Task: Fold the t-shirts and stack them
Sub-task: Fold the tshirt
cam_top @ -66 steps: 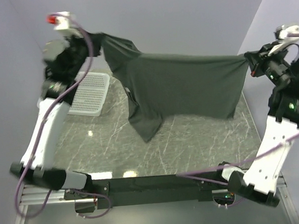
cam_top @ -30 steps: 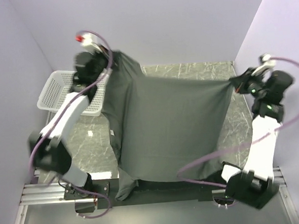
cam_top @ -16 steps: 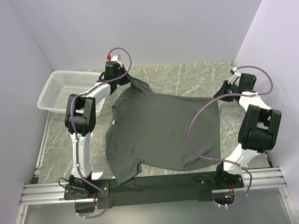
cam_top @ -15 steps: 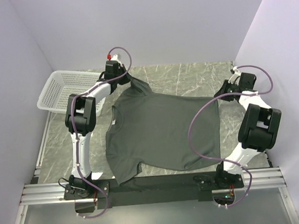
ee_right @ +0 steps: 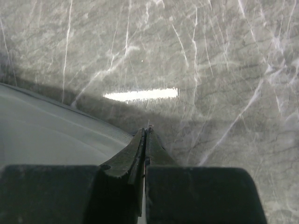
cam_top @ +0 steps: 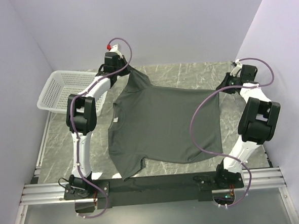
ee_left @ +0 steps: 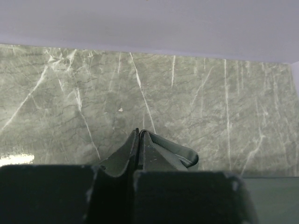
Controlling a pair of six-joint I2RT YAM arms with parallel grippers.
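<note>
Top external: dark grey-green t-shirt (cam_top: 163,124) spread mostly flat on the marble table (cam_top: 188,74), neck and white label (cam_top: 116,119) toward the left side, hem toward the right. Left gripper (cam_top: 120,72) at the shirt's far-left corner, right gripper (cam_top: 223,87) at its far-right corner, cloth drawn to a point at each. White mesh basket (cam_top: 57,89) far left, apart from the shirt.

Left wrist: left gripper (ee_left: 132,170) clamped tight on a fold of the t-shirt (ee_left: 159,154); the fold pokes out past the fingertips, bare table beyond.

Right wrist: right gripper (ee_right: 144,165) pinched closed on a thin edge of the t-shirt (ee_right: 46,126); the rest of the cloth spreads to the lower left over the table.
</note>
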